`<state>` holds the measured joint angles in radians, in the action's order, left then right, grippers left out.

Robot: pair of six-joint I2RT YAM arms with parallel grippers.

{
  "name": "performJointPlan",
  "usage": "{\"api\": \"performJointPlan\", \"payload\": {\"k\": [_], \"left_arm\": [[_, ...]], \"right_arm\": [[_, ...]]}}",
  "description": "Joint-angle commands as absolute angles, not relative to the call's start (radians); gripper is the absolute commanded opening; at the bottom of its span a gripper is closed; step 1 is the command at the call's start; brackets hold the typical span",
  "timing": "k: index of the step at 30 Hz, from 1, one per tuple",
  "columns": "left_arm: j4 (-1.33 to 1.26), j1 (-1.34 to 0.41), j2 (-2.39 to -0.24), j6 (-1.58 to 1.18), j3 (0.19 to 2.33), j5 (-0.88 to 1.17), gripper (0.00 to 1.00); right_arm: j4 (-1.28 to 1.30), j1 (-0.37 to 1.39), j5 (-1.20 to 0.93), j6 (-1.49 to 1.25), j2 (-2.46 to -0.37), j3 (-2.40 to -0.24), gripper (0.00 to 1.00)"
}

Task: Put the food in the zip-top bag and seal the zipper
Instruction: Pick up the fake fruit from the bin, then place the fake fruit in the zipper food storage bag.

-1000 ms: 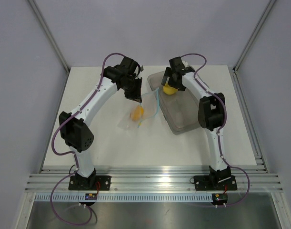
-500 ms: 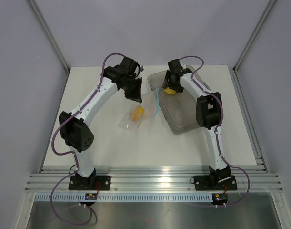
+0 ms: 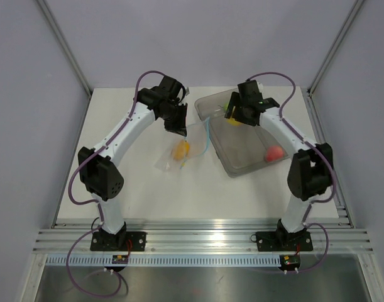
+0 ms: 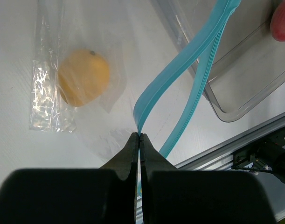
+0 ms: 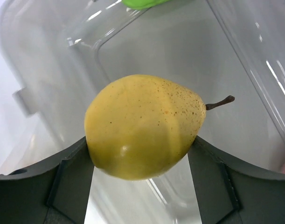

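Two grips on! Left gripper [image 4: 140,136] has its jaws pinched on the zipper [image 4: 179,70], and the bag [image 3: 166,160] lies at the tray's [image 3: 242,165] nine o'clock, orange [image 4: 83,77] inside. Right gripper [image 5: 141,158] clamps the pear [image 5: 142,126] over the tray, red fruit [image 3: 274,152] at four o'clock.
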<state>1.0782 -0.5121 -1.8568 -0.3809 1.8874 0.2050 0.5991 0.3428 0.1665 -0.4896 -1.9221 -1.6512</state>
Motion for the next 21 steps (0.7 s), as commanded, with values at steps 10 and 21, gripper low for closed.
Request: {"api": "performJointPlan", "payload": {"k": [10,21], "left_arm": [[1.039,-0.503,-1.85,-0.364,1.893,0.209,0.0],[1.04,-0.503,-1.841,-0.368,1.901,0.23,0.0]], "right_arm": [[0.6,0.641,0.155,-0.547,-1.43,-1.463,0.67],[0.531,0.744,0.081,-0.586,-1.6,-1.476,0.67]]}}
